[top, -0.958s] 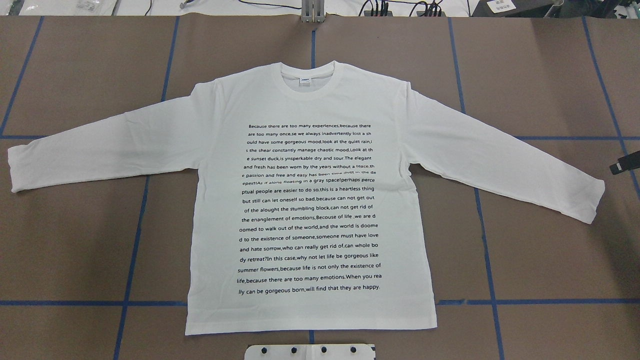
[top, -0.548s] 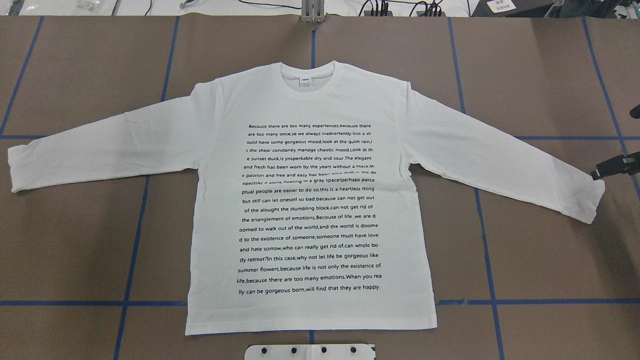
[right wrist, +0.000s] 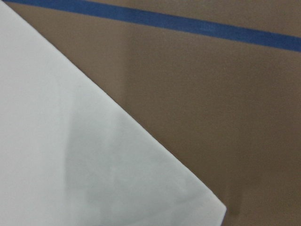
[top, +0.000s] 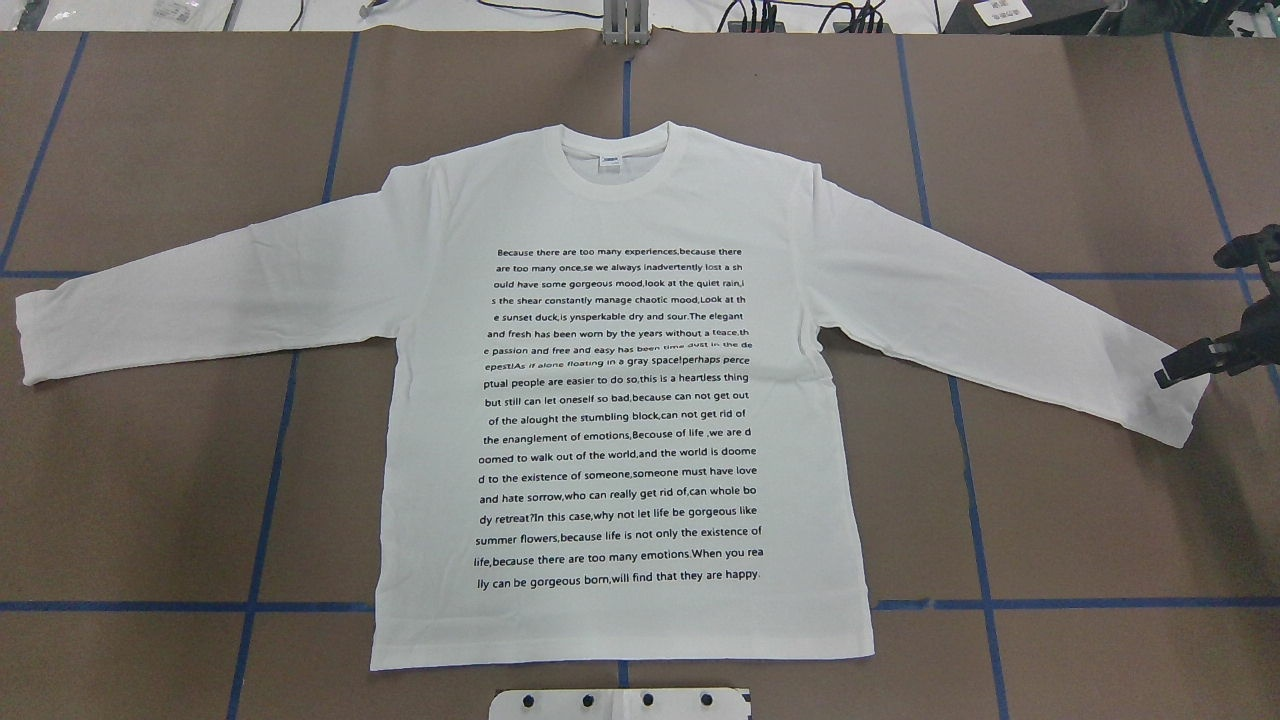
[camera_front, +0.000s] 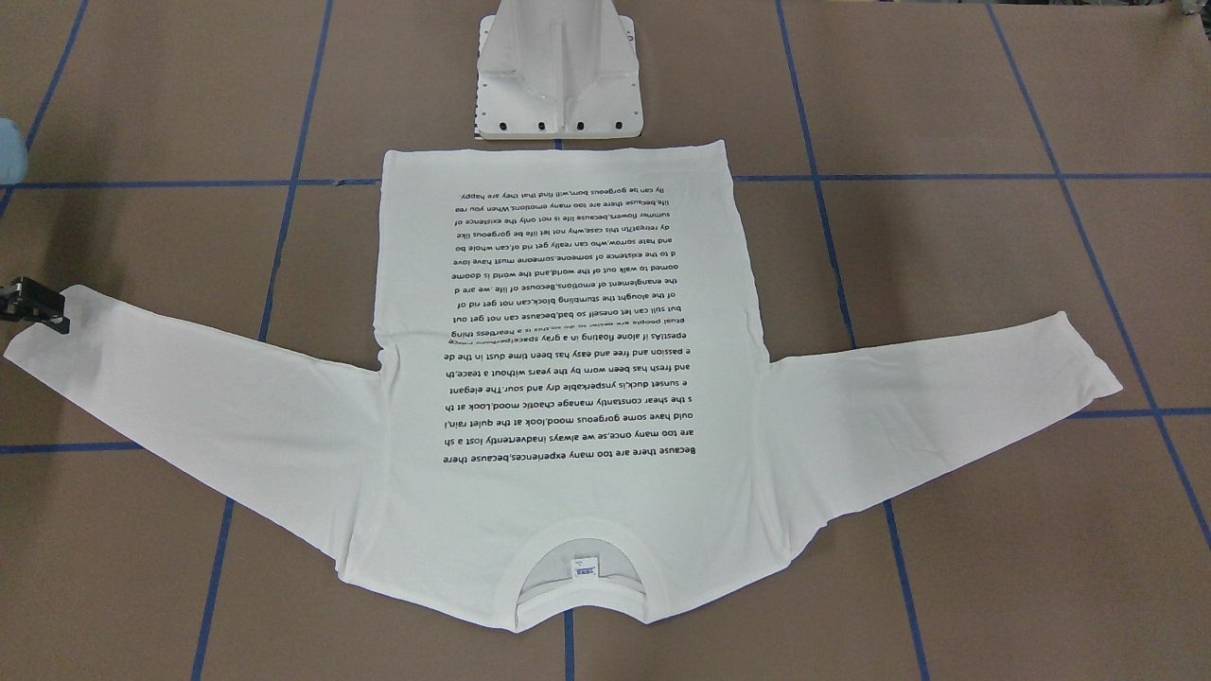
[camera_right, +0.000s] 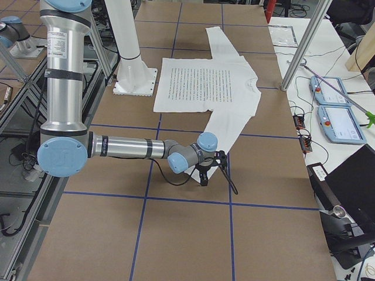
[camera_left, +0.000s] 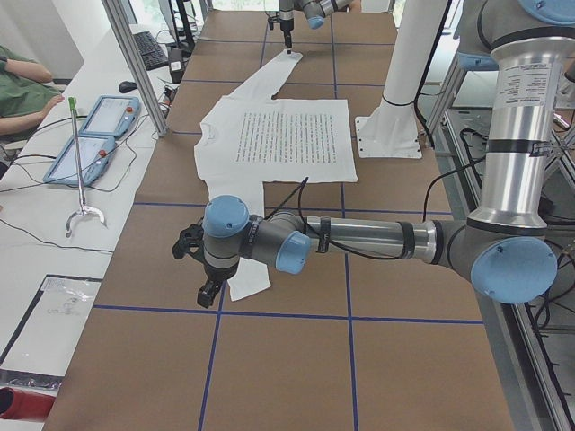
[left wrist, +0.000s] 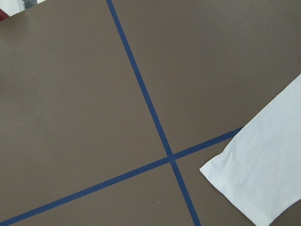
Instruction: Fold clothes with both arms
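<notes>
Brown table [top: 1050,150] bears a spread long-sleeved T-shirt [top: 620,210]. Right gripper [top: 1178,368] hangs by a cuff, left gripper [camera_left: 209,292] high above the table, openness impossible to tell

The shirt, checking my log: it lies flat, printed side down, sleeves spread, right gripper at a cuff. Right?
No: the shirt lies printed side up, as the overhead exterior view shows. It is flat, sleeves spread, right gripper at a cuff.
</notes>
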Controlling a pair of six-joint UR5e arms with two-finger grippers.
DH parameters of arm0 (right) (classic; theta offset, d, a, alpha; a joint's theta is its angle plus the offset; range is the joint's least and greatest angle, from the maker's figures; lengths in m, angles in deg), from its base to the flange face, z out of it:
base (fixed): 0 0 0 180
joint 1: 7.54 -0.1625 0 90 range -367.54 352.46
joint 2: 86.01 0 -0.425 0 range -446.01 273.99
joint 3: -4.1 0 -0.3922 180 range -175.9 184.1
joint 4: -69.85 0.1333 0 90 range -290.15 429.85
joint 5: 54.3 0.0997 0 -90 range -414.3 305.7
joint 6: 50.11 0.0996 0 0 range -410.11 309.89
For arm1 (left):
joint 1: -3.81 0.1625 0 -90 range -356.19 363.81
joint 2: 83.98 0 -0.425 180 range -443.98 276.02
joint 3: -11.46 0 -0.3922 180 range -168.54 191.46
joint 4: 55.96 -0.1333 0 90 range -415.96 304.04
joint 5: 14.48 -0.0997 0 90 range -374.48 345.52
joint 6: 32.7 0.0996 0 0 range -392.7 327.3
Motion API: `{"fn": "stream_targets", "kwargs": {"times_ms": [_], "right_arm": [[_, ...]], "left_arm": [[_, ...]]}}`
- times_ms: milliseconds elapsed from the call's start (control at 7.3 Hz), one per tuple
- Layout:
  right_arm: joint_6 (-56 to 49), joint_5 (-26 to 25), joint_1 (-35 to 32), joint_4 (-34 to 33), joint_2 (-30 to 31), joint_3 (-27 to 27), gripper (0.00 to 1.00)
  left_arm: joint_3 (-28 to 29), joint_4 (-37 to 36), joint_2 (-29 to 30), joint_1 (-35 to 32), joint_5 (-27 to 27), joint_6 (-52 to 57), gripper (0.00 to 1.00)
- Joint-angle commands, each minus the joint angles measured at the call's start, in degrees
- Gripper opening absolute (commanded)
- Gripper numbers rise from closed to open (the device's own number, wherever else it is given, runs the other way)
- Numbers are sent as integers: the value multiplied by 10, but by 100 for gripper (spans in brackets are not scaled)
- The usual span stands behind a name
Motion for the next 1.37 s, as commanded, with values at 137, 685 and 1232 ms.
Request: {"fn": "stream_targets", "kwargs": {"times_ms": [137, 685, 1232], "right_arm": [[0, -1, 4, -2, -6, 11, 94], [0, 0, 2, -9, 0, 11, 73], [0, 1, 1, -11, 1, 10, 43]], "left_arm": [[0, 0, 0, -1, 0, 1, 100], [-2, 0, 0, 0, 0, 1, 100], [-4, 0, 1, 0, 0, 0, 100]]}}
